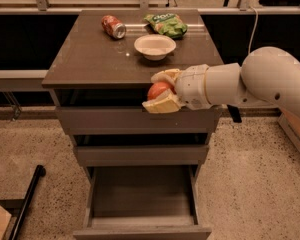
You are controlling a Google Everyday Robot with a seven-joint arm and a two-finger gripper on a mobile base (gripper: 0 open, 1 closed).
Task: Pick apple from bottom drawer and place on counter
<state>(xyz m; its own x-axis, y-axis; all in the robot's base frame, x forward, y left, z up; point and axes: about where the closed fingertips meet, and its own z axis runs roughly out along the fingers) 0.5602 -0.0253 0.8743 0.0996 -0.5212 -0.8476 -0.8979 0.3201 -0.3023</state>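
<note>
One apple (pixel 161 90), one soda can (pixel 113 26), one white bowl (pixel 154 46) and one green bag (pixel 166 24) are showing, along with three drawers, the bottom drawer (pixel 140 231) standing pulled out. The can, bowl and bag are sitting on the counter (pixel 90 56), while the apple is hanging in the air just in front of the counter's front edge, above the open drawer. The single white arm is reaching in level from the right, its gripper (pixel 151 92) pointing left with the two yellowish fingers (pixel 162 105) clamping the apple from above and below.
</note>
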